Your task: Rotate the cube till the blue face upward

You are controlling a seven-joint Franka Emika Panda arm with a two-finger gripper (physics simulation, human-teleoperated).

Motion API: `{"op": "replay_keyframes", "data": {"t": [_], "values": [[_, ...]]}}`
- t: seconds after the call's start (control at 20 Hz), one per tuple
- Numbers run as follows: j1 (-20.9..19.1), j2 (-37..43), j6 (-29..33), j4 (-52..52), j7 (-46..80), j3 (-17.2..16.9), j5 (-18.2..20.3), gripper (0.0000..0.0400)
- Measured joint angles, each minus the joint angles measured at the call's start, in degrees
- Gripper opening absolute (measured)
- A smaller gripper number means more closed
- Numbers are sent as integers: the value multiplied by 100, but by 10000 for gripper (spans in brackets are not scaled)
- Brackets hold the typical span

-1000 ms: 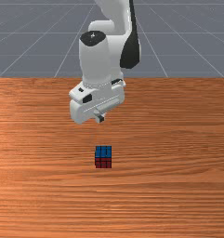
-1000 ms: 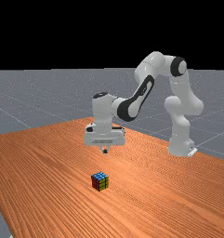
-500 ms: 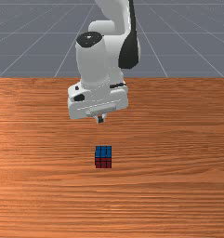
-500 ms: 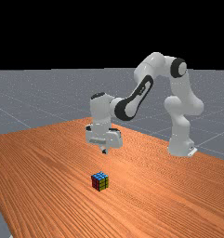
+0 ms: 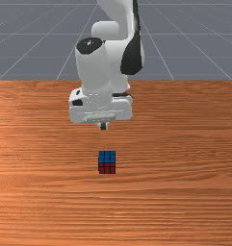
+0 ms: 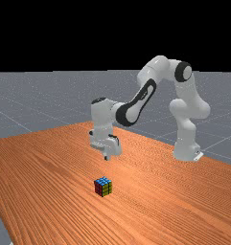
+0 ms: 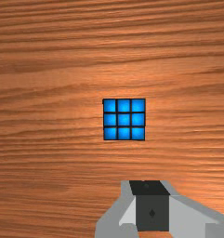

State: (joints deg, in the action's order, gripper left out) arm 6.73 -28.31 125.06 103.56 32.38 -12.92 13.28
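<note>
the table (image 5: 185,144) of orange-brown wood carries the cube (image 5: 107,157) and, in the far view, the foot (image 6: 186,146) of the arm (image 6: 146,100), well apart from the cube toward that view's right. grey floor (image 5: 21,48) ruled with pale lines runs behind the table, and the far view adds a black backdrop (image 6: 112,33) above it. the arm reaches over the table from the foot, and the tool (image 5: 103,126) hangs at its end, pointing down, raised off the wood and apart from the cube. wood grain shows between the tool's tips and the cube in the front view. the tips are together, with the cube outside them.

the cube rests flat on the table, its blue face (image 7: 124,119) upward. the front view gives the blue face and, turned toward that camera, the red face (image 5: 107,168). the far view shows a third side as well, the yellow face (image 6: 107,190), next to the red one. from the hand, the wrist view looks down on the whole blue face, three rows of three squares, just ahead of the tool (image 7: 152,207) and not touching it.
</note>
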Motion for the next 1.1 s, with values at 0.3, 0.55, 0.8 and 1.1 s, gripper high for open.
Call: {"op": "replay_keyframes", "data": {"t": [0.3, 0.55, 0.8, 1.1], "values": [[-25, -962, -36, -1008, 195, 66, 37, 0], [13, -1298, 0, -1105, 215, 104, 8, 0], [64, -1537, 98, -1144, 206, 214, 60, 9], [85, -1552, 227, -1152, 253, 201, 64, 4]]}}
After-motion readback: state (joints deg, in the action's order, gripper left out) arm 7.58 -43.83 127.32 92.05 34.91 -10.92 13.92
